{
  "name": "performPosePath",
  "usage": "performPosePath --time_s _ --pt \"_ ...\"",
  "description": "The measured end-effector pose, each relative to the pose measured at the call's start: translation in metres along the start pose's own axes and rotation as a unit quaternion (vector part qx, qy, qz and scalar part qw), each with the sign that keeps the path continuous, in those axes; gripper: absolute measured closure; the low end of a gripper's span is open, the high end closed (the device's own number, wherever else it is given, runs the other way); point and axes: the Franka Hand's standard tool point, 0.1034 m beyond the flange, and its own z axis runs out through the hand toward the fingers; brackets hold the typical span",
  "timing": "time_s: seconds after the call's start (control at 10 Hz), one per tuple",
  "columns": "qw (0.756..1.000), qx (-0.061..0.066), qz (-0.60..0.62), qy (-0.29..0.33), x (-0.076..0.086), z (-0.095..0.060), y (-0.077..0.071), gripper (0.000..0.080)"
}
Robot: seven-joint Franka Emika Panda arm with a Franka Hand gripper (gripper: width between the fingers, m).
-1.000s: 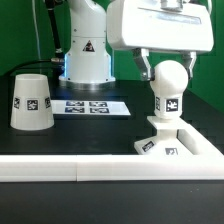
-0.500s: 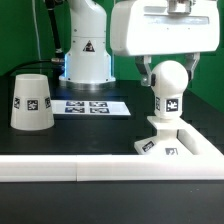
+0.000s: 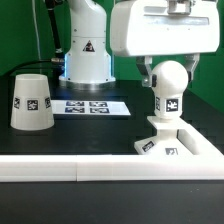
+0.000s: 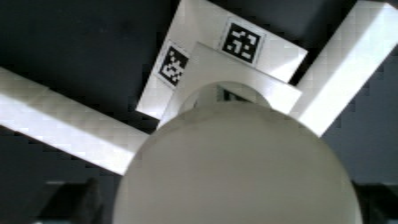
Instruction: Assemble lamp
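Observation:
The white bulb [image 3: 169, 80] stands upright with its neck in the flat square base [image 3: 176, 146] at the exterior view's right. My gripper [image 3: 169, 70] hangs over it, its fingers open on both sides of the ball top, not yet shut on the bulb. In the wrist view the bulb [image 4: 231, 160] fills the frame, with the tagged base [image 4: 201, 38] beyond it and a dark finger [image 4: 71, 200] at its side. The tapered shade [image 3: 31, 102] stands mouth down, alone, at the exterior view's left.
The marker board [image 3: 90, 106] lies flat between the shade and the base. Long white bars [image 3: 90, 168] form a wall along the front and around the base. The arm's pedestal [image 3: 85, 50] stands at the back.
The hand turned slightly around the bulb's ball in the first half second, then held still. Bulb, base and shade have not moved.

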Motion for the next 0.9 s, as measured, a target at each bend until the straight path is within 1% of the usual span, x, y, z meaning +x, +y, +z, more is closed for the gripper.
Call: performPosePath --time_s 0.3,0.4,0.5,0.7,0.9 --pt "1.0 0.0 0.01 0.0 0.0 0.0 -0.0001 0.0222" --pt "1.0 0.001 0.03 0.0 0.0002 0.0001 -0.0005 0.0222" --pt "0.996 0.002 0.084 0.0 0.0009 0.0001 -0.0025 0.0222" --pt "0.981 0.001 0.196 -0.001 0.0032 0.0003 -0.0092 0.0222" --pt "0.958 -0.002 0.287 0.0 0.0028 0.001 -0.0074 0.0222"
